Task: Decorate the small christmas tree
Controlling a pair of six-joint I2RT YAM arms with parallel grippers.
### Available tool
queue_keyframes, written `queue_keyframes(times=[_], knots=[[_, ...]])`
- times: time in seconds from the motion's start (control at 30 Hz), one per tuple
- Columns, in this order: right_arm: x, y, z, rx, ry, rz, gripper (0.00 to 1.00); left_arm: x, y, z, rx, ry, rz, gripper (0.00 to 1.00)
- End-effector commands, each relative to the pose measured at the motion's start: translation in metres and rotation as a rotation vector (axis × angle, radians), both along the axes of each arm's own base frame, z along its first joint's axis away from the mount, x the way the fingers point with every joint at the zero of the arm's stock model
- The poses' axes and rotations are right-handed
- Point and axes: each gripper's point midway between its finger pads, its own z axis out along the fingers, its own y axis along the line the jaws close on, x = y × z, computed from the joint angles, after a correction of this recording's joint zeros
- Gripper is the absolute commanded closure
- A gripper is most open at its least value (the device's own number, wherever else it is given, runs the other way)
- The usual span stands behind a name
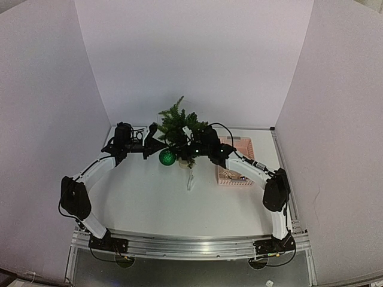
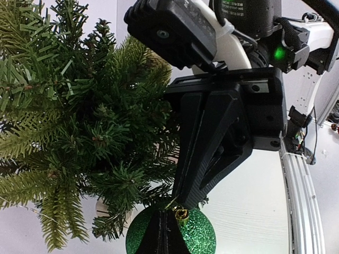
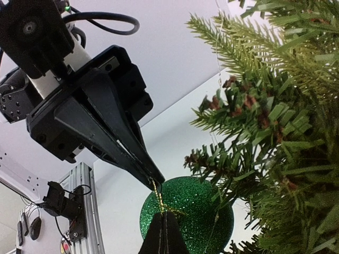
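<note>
currently the small christmas tree (image 1: pixel 178 127) is stood upright just behind both tools, its lower branches brushed by the right gripper (image 1: pixel 192 147), judged the nearer. the green glitter bauble (image 1: pixel 167 157) is hung just below the left gripper (image 1: pixel 159 145). its gold loop (image 3: pixel 156 197) is pinched by both clenched grippers. open table (image 1: pixel 149 197) is seen in front.

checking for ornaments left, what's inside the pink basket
Little shows: the right arm crosses over the pink basket, covering most of it. At its near end a few small pale things lie inside, too small to identify.
</note>
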Motion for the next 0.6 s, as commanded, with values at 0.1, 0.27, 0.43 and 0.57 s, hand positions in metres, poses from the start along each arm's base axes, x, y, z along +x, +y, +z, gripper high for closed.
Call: queue_keyframes(times=[0.1, 0.27, 0.43, 0.57], knots=[[0.014, -0.006, 0.046, 0.061, -0.063, -0.105, 1.00, 0.011, 0.006, 0.046, -0.031, -0.140, 0.089, 1.00], [0.023, -0.009, 0.047, 0.060, -0.058, -0.159, 1.00, 0.013, 0.004, 0.050, -0.051, -0.140, 0.093, 1.00], [0.031, -0.011, 0.048, 0.062, -0.060, -0.209, 1.00, 0.017, 0.000, 0.053, -0.072, -0.139, 0.103, 1.00], [0.033, -0.013, 0.051, 0.063, -0.066, -0.234, 1.00, 0.022, 0.001, 0.056, -0.076, -0.142, 0.128, 1.00]])
